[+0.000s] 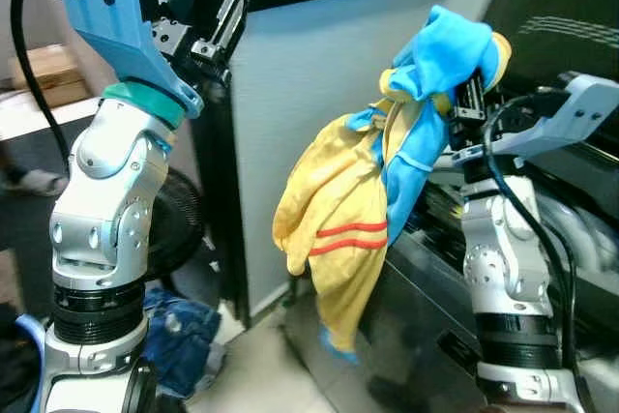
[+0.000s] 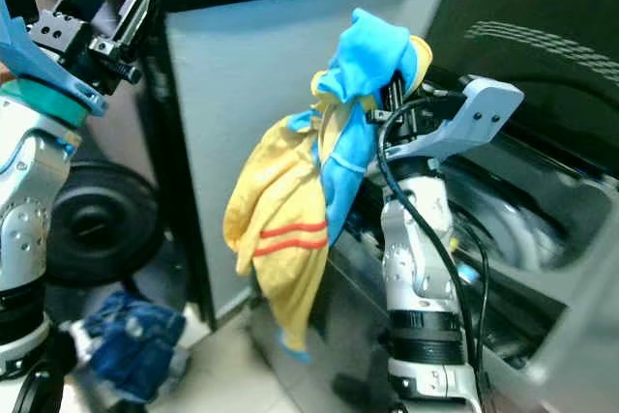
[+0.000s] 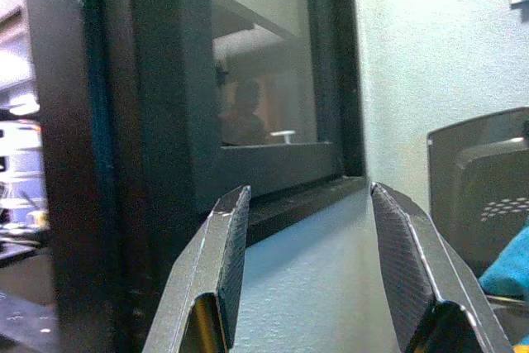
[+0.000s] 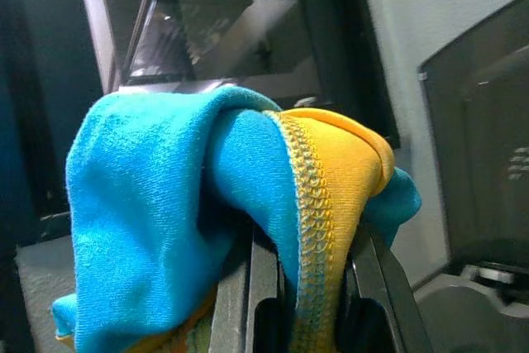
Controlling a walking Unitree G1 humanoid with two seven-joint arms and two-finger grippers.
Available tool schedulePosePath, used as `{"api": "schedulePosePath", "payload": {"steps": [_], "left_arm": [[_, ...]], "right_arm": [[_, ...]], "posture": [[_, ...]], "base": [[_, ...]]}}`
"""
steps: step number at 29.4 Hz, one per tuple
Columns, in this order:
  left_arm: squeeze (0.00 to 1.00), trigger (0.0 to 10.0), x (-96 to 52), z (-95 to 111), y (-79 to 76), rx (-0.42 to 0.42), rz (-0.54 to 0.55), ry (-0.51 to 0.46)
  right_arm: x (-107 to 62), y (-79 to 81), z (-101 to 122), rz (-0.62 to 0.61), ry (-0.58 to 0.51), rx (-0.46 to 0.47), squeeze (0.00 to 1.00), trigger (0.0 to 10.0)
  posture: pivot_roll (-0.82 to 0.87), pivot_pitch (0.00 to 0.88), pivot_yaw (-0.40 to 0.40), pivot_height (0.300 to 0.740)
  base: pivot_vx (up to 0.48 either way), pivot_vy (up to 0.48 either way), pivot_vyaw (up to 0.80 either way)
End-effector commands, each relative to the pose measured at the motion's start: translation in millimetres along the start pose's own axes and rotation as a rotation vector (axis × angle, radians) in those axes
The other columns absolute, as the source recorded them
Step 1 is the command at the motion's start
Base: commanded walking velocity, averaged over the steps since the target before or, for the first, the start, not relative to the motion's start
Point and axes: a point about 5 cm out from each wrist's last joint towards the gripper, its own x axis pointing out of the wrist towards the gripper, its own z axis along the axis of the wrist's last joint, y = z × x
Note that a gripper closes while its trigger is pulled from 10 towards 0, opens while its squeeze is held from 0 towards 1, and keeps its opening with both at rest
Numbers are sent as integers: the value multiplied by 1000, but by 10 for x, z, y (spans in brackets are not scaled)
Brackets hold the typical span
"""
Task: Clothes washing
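Note:
A blue and yellow garment [image 1: 368, 200] with red stripes hangs in the air from my right gripper [image 1: 464, 79], which is shut on its bunched top. The right wrist view has that bunched blue and yellow cloth [image 4: 248, 204] pinched between the black fingers [image 4: 264, 287]. The garment dangles beside the front of the open washing machine [image 2: 542, 229], whose dark lid [image 2: 542, 26] stands raised behind my right arm. My left gripper [image 1: 208, 16] is held high at the left, open and empty, with its fingers [image 3: 223, 262] spread before a dark window frame [image 3: 273, 80].
A blue denim garment [image 1: 184, 336] lies on the floor by my left arm. A round black fan [image 2: 97, 220] stands low at the left. A pale wall panel [image 1: 309, 94] rises behind the hanging garment. Pale floor [image 1: 261, 374] lies below.

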Motion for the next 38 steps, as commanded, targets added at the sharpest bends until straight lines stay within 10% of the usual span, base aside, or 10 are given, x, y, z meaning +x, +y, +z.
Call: {"api": "schedulePosePath", "payload": {"steps": [1,12,38], "left_arm": [[0,10000,12,12,4,7,7,4],[0,10000,1,-49,23,-14,33,50],[0,10000,-62,-154,57,-43,91,94]], "right_arm": [[21,16,41,7,-14,18,0,10000],[-37,61,-66,-21,36,136,0,10000],[-37,-4,-118,-45,88,92,0,10000]], "posture": [[109,0,17,740],[111,0,19,740],[109,0,5,740]], "base": [[0,0,-800],[0,0,-800],[0,0,-786]]}}
